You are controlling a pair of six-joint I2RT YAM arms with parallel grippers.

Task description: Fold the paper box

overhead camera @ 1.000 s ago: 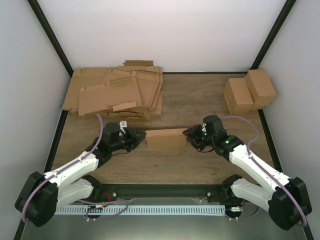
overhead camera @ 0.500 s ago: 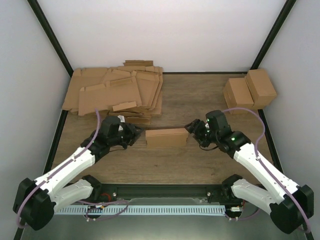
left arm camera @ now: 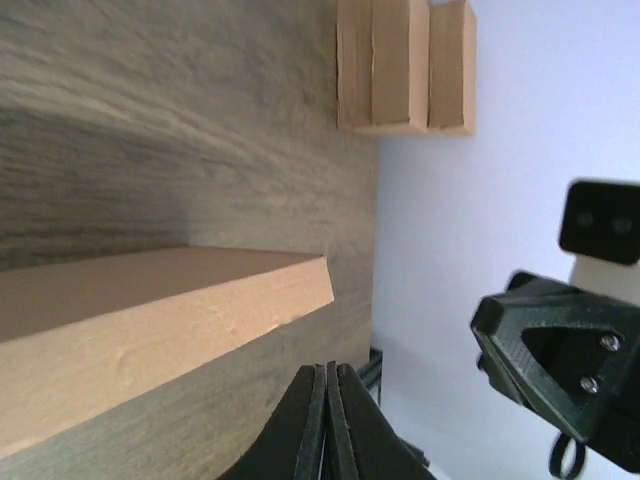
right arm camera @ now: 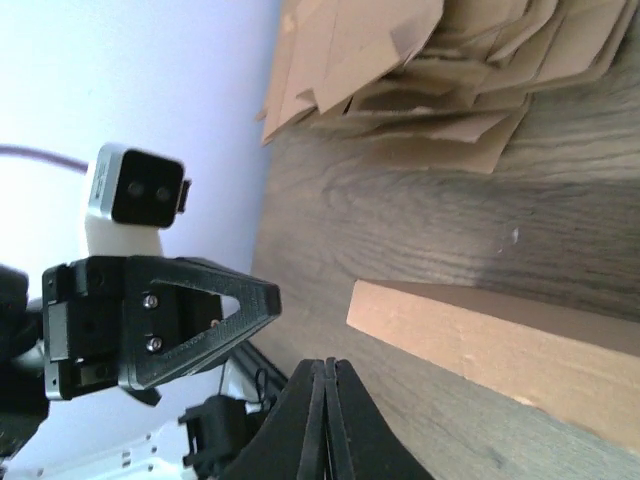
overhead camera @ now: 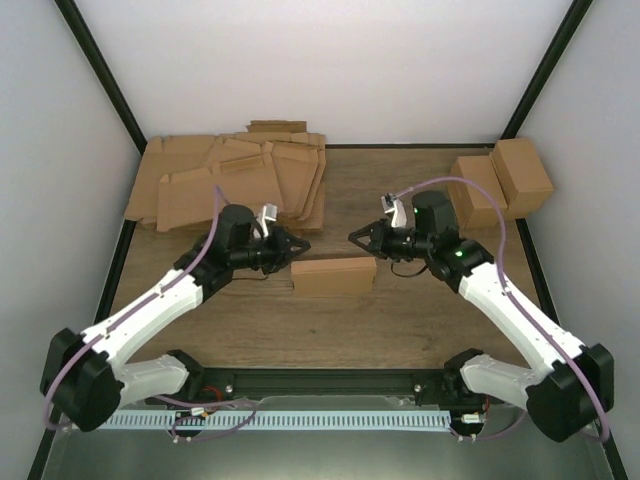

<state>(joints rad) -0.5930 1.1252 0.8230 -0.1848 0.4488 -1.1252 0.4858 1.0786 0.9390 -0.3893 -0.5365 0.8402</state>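
Paper box point(overhead camera: 333, 275) lies mid-bench point(overhead camera: 400, 325) between the two arms, with nothing touching it. Left gripper point(overhead camera: 303, 244) is clenched on nothing, its tip just past the box's far-left corner. Right gripper point(overhead camera: 353, 238) is also clenched and empty, off the far-right corner. The tips face each other, apart. Flat cardboard sheets point(overhead camera: 230, 185) are stacked far left, two folded cartons point(overhead camera: 498, 182) far right.

Plain brown paper box point(overhead camera: 333, 275), grey-brown wood-grain table point(overhead camera: 400, 320), black left gripper point(overhead camera: 302, 244), black right gripper point(overhead camera: 354, 238)
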